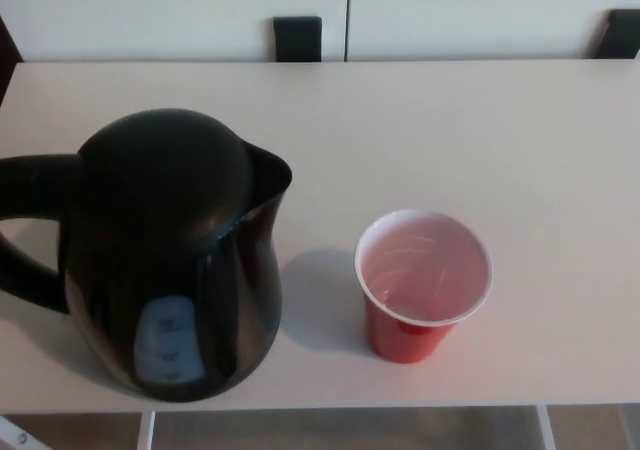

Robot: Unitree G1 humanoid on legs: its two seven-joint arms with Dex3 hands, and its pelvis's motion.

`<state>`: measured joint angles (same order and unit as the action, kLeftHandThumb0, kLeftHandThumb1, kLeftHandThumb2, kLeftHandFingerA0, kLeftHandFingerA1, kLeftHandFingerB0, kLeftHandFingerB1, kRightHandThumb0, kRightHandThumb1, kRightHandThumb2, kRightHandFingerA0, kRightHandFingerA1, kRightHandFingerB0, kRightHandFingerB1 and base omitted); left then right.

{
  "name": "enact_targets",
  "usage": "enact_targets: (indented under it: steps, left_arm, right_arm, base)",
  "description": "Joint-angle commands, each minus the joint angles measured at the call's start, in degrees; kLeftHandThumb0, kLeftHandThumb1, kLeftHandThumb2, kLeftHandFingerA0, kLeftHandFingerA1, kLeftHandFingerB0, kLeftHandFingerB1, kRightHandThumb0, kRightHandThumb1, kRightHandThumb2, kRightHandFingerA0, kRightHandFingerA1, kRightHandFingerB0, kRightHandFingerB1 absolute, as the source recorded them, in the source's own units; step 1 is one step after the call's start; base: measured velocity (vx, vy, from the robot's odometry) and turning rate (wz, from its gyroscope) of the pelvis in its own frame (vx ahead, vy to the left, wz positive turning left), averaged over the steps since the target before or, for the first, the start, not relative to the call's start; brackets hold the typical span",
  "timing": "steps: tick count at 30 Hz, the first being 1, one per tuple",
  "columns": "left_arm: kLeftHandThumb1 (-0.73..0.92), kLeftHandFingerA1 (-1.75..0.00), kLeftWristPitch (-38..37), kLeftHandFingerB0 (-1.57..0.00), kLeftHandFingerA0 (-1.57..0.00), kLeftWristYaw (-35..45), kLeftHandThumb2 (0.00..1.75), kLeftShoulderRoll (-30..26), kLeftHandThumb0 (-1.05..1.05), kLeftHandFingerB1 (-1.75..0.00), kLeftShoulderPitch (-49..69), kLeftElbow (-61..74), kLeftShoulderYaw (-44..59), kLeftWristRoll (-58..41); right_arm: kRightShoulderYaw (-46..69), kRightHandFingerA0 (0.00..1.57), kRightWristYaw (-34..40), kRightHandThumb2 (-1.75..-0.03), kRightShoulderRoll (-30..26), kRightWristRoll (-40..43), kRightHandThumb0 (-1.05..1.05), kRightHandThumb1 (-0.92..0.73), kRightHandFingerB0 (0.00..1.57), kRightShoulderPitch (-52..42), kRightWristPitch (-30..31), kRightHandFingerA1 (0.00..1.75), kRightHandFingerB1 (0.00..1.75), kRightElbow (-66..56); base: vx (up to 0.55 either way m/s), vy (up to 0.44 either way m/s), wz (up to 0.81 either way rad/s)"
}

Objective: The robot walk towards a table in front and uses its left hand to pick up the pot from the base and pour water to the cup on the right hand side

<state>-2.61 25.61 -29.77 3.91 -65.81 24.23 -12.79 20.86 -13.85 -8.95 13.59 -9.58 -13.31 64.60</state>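
pot (pixel 170 260) upright on table (pixel 450 120), spout toward cup | cup (pixel 422 282) just right of pot, apart | hands: none visible, state unknown

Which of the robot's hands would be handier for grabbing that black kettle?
Probably the left: the kettle stands on the robot's left with its handle pointing further left, and the red cup is on its right. Neither hand shows yet.
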Motion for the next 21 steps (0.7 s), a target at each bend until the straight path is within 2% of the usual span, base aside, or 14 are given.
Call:
enact_targets:
  steps: [1,8,9,13,14,15,16,17,18,20,21]
  left_arm:
    - [0.55,-0.44,2.7,-0.39,-0.51,4.1,0.56,-1.7,-0.11,-0.41,2.9,3.2,1.4,-2.5]
    - [0.50,-0.41,2.0,-0.38,-0.47,3.8,0.54,-1.4,-0.13,-0.38,7.6,9.7,5.3,-4.5]
    - [0.45,-0.39,-0.5,-0.29,-0.38,3.0,0.53,0.5,-0.19,-0.37,12.6,18.6,12.2,-10.4]
    - [0.45,-0.39,1.1,-0.29,-0.38,2.5,0.53,1.9,-0.19,-0.37,14.2,23.1,14.2,-10.3]
    - [0.45,-0.30,-4.9,-0.20,-0.18,-1.0,0.54,3.8,-0.40,-0.29,16.6,33.5,16.1,-9.1]
    - [0.45,-0.30,-7.5,-0.20,-0.18,-2.4,0.54,4.7,-0.40,-0.29,17.7,38.0,16.9,-8.6]
    - [0.25,-0.49,-5.2,0.00,0.00,-1.9,0.82,5.4,-0.25,-0.47,17.8,44.4,18.3,-11.2]
    - [0.21,-0.50,-5.1,0.00,0.00,-1.8,0.80,5.9,-0.27,-0.48,17.9,47.7,18.8,-11.9]
    - [0.37,-0.27,-5.5,-0.11,-0.09,-2.2,0.64,6.7,-0.52,-0.34,17.9,52.7,19.4,-12.5]
    - [0.36,-0.23,-5.7,-0.11,-0.08,-3.4,0.64,7.8,-0.50,-0.29,18.0,57.3,19.3,-11.4]
    - [0.33,-0.23,-5.8,-0.11,-0.02,-3.4,0.70,8.0,-0.48,-0.30,17.8,58.8,19.1,-11.2]
  right_arm:
    - [0.8,0.43,0.4,-0.86,-0.7,0.6,-0.16,-0.41,0.17,-0.5,0.1,0.62,0.49,0.3]
    - [1.6,0.39,-0.7,-0.86,-0.3,1.4,-0.16,-0.41,0.17,-1.4,0.0,0.60,0.49,-1.3]
    - [1.4,0.41,-1.0,-0.86,-0.6,1.0,-0.16,-0.41,0.17,-1.0,-0.5,0.61,0.50,-0.8]
    - [1.5,0.41,-1.1,-0.86,-0.6,1.0,-0.16,-0.41,0.17,-0.9,-0.5,0.61,0.50,-0.8]
    - [1.3,0.41,-0.6,-0.86,-0.8,0.7,-0.15,-0.41,0.18,-0.4,-0.3,0.60,0.49,-0.5]
    - [1.3,0.41,-0.3,-0.86,-0.9,0.6,-0.15,-0.41,0.18,-0.2,-0.2,0.60,0.49,-0.4]
    - [2.1,0.41,-1.2,-0.86,-0.8,1.7,-0.14,-0.41,0.17,0.4,0.5,0.61,0.49,-0.1]
    - [1.9,0.41,-0.9,-0.87,-0.7,1.6,-0.16,-0.42,0.16,0.3,0.5,0.60,0.49,-0.6]
    - [1.5,0.41,-0.5,-0.87,-0.6,1.1,-0.16,-0.42,0.15,0.1,0.3,0.60,0.48,-1.4]
    - [1.5,0.41,-0.9,-0.87,-0.7,1.2,-0.16,-0.42,0.14,0.1,0.5,0.60,0.48,-1.8]
    - [1.5,0.36,-1.1,-0.87,-0.7,1.3,-0.15,-0.44,0.13,0.0,0.7,0.58,0.47,-2.2]
  base:
    - [0.00,0.000,0.00]
    - [0.00,0.000,0.00]
    - [0.00,0.000,0.00]
    - [0.00,0.000,0.00]
    - [0.00,0.000,0.00]
    - [0.00,0.000,0.00]
    - [0.00,0.000,0.00]
    - [0.00,0.000,0.00]
    - [0.00,0.000,0.00]
    - [0.00,0.000,0.00]
    - [0.00,0.000,0.00]
